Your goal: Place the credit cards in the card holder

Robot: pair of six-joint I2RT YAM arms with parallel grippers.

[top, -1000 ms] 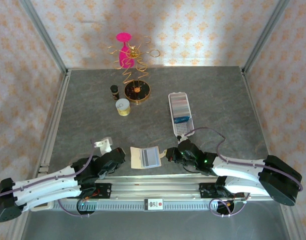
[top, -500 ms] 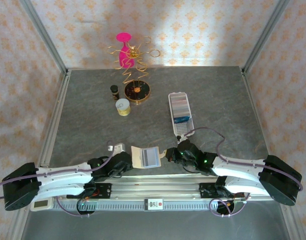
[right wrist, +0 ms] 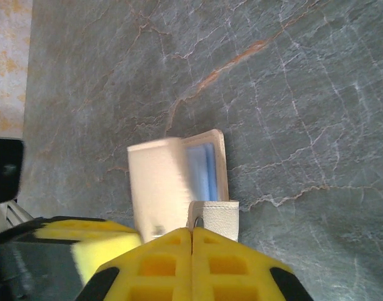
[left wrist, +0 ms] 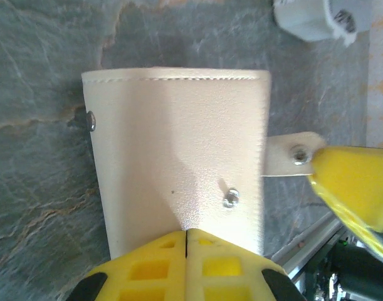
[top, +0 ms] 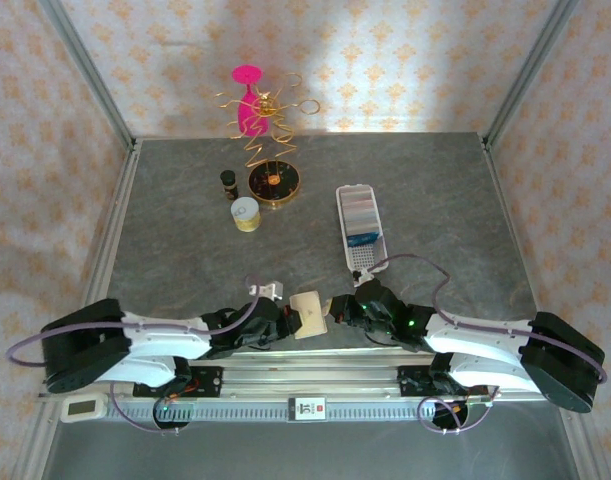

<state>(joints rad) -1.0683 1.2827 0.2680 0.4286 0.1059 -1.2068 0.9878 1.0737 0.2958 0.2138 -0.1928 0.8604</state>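
Nearest, the left gripper [left wrist: 187, 235], fingers pressed together, sits at the beige wallet [left wrist: 178, 144]. The right gripper [right wrist: 192, 233], also closed, touches its tab [right wrist: 214, 216]; a blue card [right wrist: 205, 170] peeks out inside. Farther off, the white tray [top: 361, 258] holds cards [top: 359, 212].

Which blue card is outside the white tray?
The card tucked inside the half-folded beige wallet; the other cards lie farther back in the white tray.

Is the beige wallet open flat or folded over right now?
Mostly folded over: the beige wallet has one flap raised across its inside, a blue card showing in the gap.
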